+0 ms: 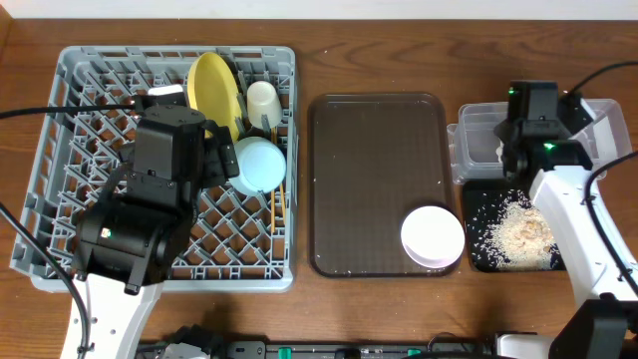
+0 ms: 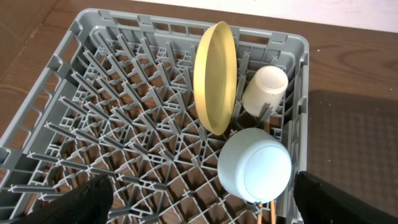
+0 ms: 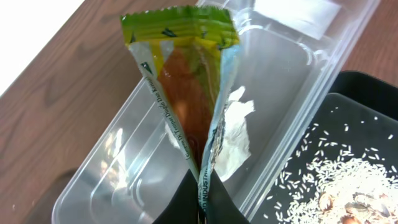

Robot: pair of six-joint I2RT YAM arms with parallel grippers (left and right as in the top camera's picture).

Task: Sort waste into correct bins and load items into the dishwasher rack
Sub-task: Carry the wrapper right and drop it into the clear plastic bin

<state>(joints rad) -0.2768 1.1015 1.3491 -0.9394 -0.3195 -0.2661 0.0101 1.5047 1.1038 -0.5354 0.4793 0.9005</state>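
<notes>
The grey dishwasher rack point(image 1: 80, 60) holds the yellow plate point(image 1: 212, 90) on edge, the white cup point(image 1: 262, 103), the light blue bowl point(image 1: 259, 165) upside down and the chopsticks point(image 1: 276, 209). My left gripper point(image 2: 205, 211) is open and empty above the rack point(image 2: 93, 93), near the blue bowl point(image 2: 255, 165). My right gripper point(image 3: 203, 199) is shut on the snack wrapper point(image 3: 186, 81) and holds it over the clear tub point(image 3: 124, 162). A white tissue point(image 3: 233, 137) lies in the tub. Rice crumbs point(image 3: 348, 180) lie in the black tray point(image 3: 367, 84). The white bowl point(image 1: 432, 237) sits on the brown tray.
The brown serving tray point(image 1: 374, 150) lies between the rack and the bins. The clear tub point(image 1: 478, 140) is behind the black tray point(image 1: 488, 214) at the right. The right arm reaches over the table's right edge.
</notes>
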